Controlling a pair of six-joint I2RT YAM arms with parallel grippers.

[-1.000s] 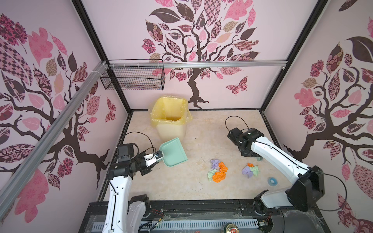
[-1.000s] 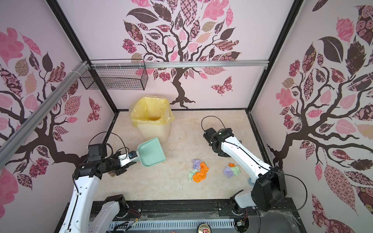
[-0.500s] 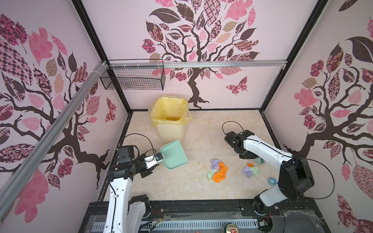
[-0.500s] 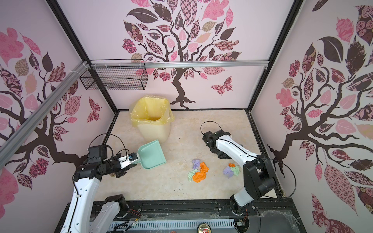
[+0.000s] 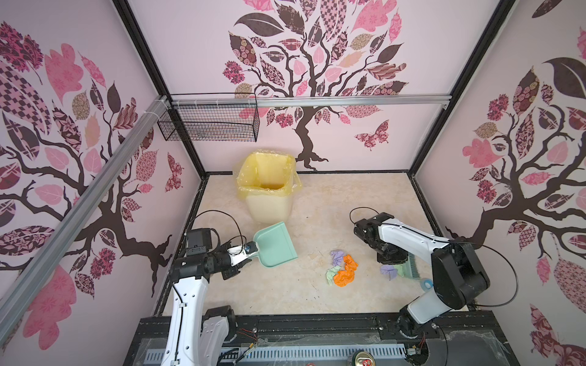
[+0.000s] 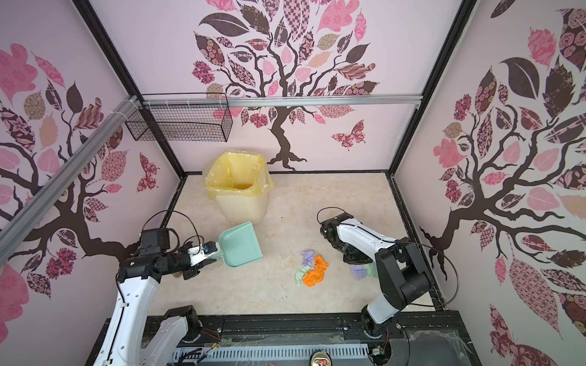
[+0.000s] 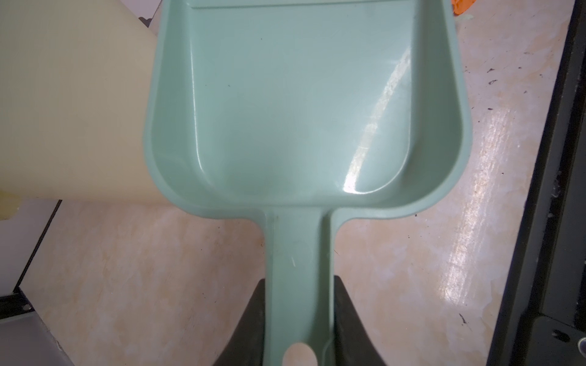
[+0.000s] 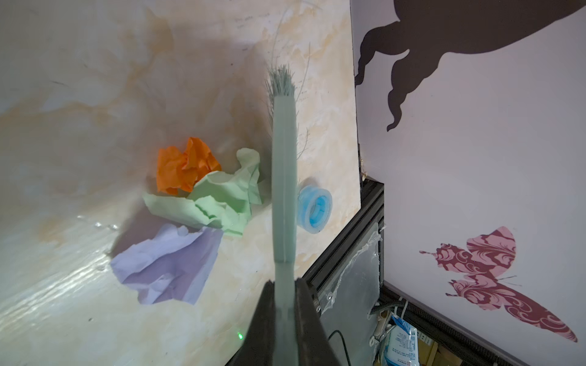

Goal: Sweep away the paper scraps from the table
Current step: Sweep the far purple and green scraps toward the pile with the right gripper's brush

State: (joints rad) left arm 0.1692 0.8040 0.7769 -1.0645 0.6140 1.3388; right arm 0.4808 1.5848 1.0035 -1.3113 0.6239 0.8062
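Now | beige marbled table | black frame edging | pink tree-patterned walls

No word, number or brand mark can be read anywhere. In the right wrist view, a blue-and-white package just outside the black frame carries lines of small print, too blurred to make out. The can top at the near edge shows nothing legible in either top view.
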